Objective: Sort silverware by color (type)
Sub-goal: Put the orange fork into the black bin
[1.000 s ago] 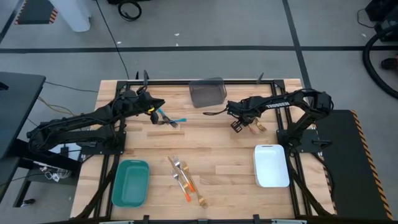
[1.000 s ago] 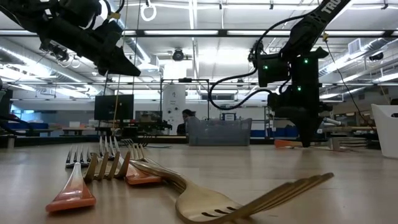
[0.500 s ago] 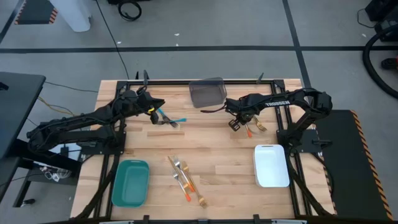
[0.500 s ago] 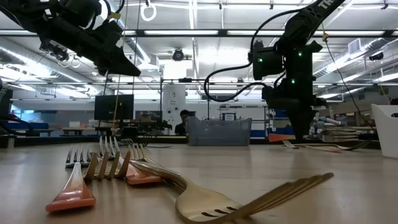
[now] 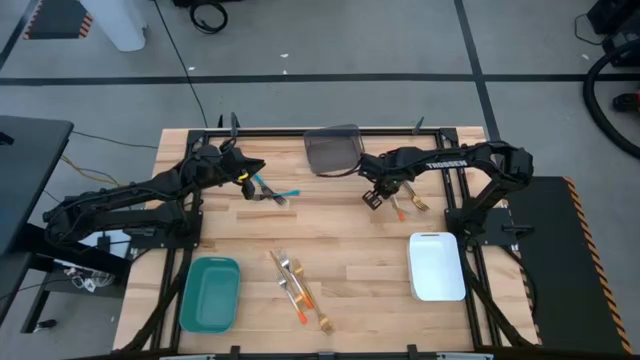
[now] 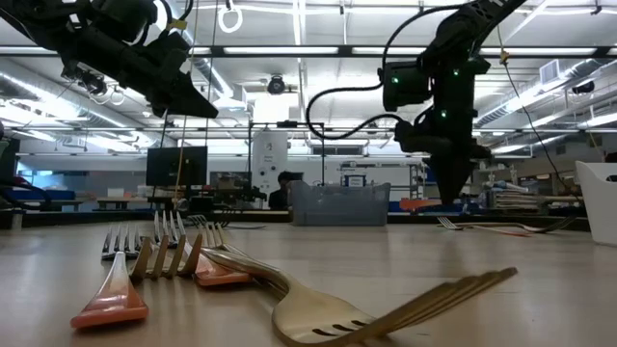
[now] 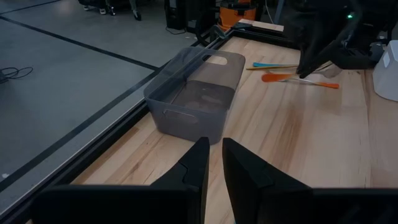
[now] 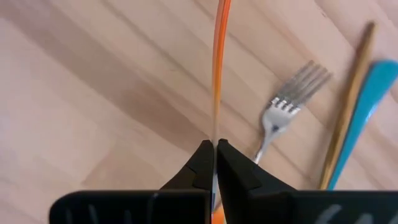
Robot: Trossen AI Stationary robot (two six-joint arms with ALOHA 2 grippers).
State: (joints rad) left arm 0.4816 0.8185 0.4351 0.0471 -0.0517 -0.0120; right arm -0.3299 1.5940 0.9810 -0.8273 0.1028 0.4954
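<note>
The right end effector [image 8: 213,155] is closed on a slim orange-handled utensil [image 8: 217,68], pinching it edge-on between the fingertips so the handle projects straight forward. In the high view this end effector [image 5: 373,197] sits above the wooden worktop [image 5: 350,240], just beside the translucent grey rectangular bin [image 5: 333,149]. This grip probably serves to carry the piece to a bin. Which end of the utensil is pinched cannot be determined.

A silver-headed fork [image 8: 280,121], a gold utensil [image 8: 348,99] and a blue handle [image 8: 367,112] lie on the worktop below it.

The left end effector [image 7: 211,163] hangs over the worktop's far-left area, fingers narrowly apart; the wrist view shows nothing between them.

A mixed cluster of orange and gold silverware [image 5: 298,288] lies near the front, between the teal rectangular bin [image 5: 210,293] and the white rectangular bin [image 5: 437,265]. The items overlap there, so their count is unclear.
</note>
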